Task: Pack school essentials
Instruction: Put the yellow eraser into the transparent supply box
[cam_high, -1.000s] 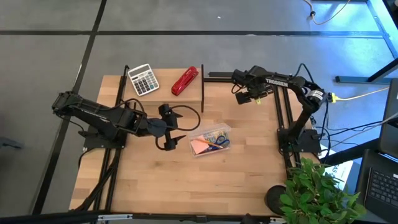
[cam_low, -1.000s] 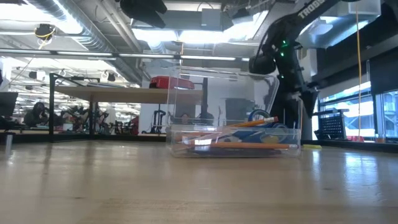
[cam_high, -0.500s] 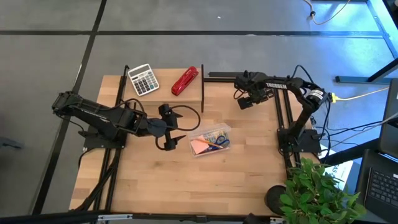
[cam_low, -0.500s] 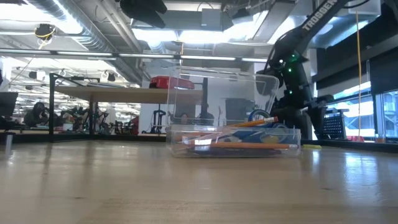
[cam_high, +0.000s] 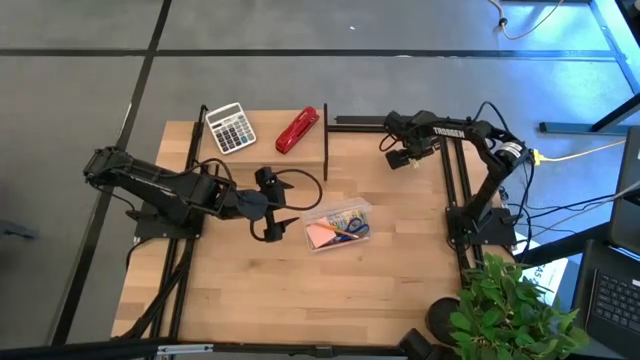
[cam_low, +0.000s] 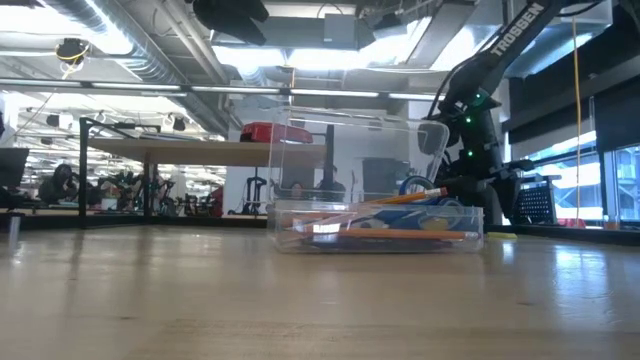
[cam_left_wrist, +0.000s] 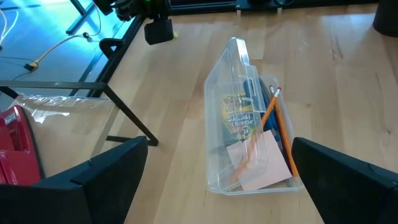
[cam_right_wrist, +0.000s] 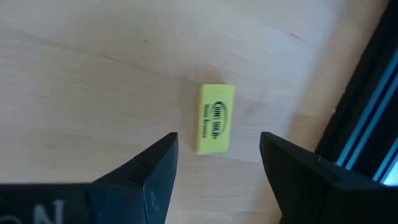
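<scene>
— Yellow eraser (cam_right_wrist: 216, 118) lies alone on the wooden surface (cam_high: 300, 290), under the right gripper (cam_right_wrist: 214, 163), whose fingers are spread and empty. Looks like the pick-up step.

— Next: descend, straddle it, close. The clear box (cam_high: 337, 225) with scissors (cam_high: 352, 229), pencils (cam_left_wrist: 274, 121) and pink pad (cam_left_wrist: 258, 163) sits mid-surface, beside the left gripper (cam_high: 274, 214), fingers also spread.

Container (cam_high: 338, 226) sits mid-table (cam_high: 250, 300), lid up. Inside: pad (cam_left_wrist: 264, 163), pencils (cam_left_wrist: 278, 127), scissors (cam_high: 352, 231). Left gripper (cam_high: 281, 201) just left of container, fingers apart, not touching it. Calculator (cam_high: 230, 128) and stapler (cam_high: 297, 130) side by side on raised shelf at far edge, calc. to the left. Right gripper (cam_high: 400, 160) over far right corner, fingers apart, eraser (cam_right_wrist: 216, 117) on tabletop beneath, near frame rail.
</scene>
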